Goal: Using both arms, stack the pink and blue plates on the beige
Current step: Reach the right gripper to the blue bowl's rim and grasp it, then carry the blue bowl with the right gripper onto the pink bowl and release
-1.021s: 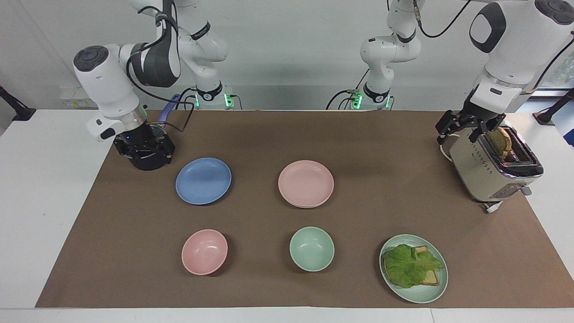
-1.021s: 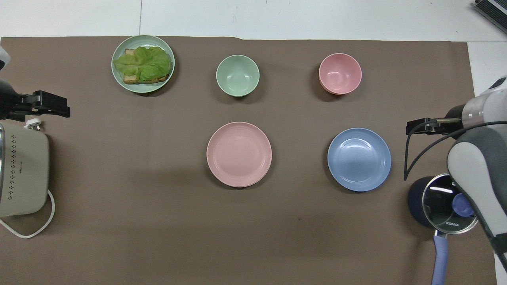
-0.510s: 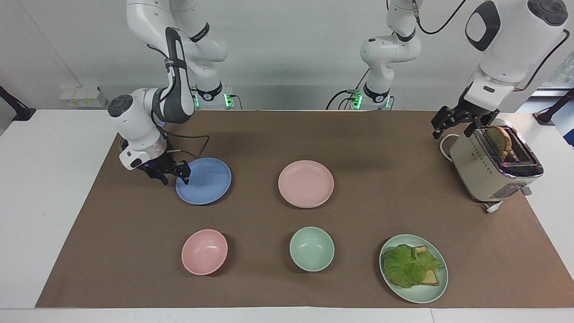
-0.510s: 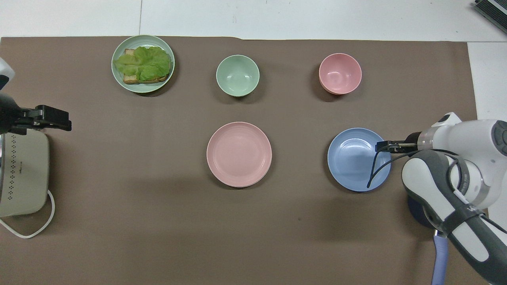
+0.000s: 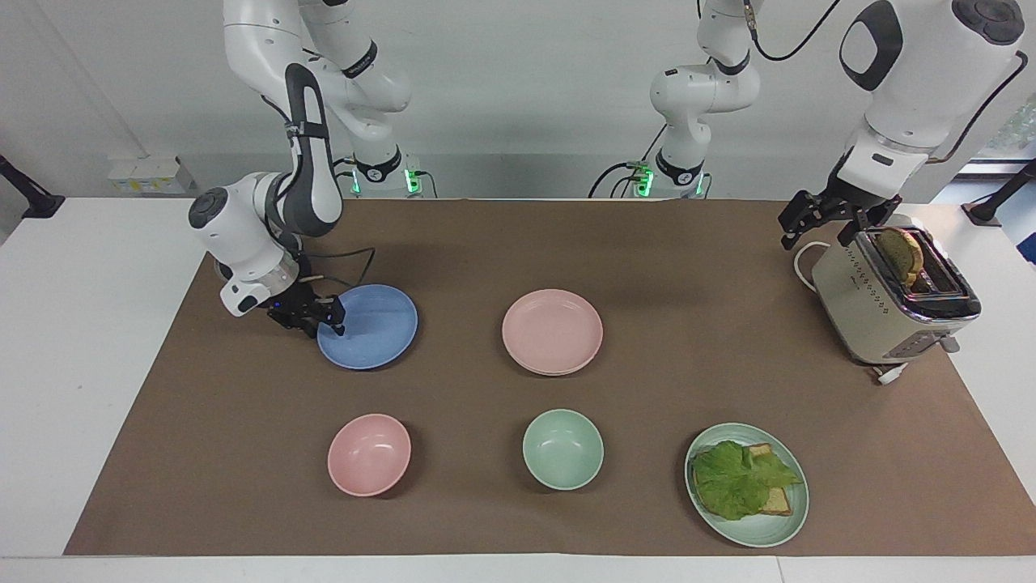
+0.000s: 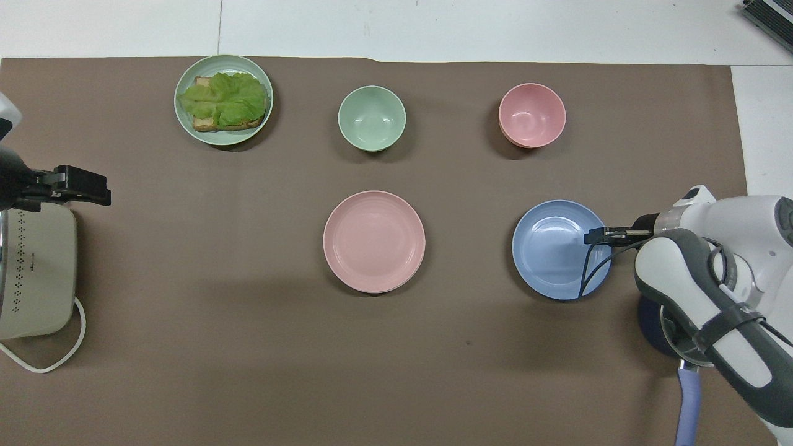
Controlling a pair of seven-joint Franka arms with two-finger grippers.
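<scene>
One blue plate (image 5: pixel 368 326): probably light, stiff, slick; pinch the rim.
Right end effector (image 5: pixel 325 322): at that rim, closure unclear.
Left end effector (image 5: pixel 817 231): well apart from it, spread wide, empty.

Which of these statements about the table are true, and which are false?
1. The right hand is at the rim of the blue plate. True.
2. The left hand holds the pink plate. False: it is open and empty, by the toaster.
3. The green bowl is nearer to the robots than the pink plate. False: it is farther.
4. Lettuce lies on the green plate. True.
</scene>
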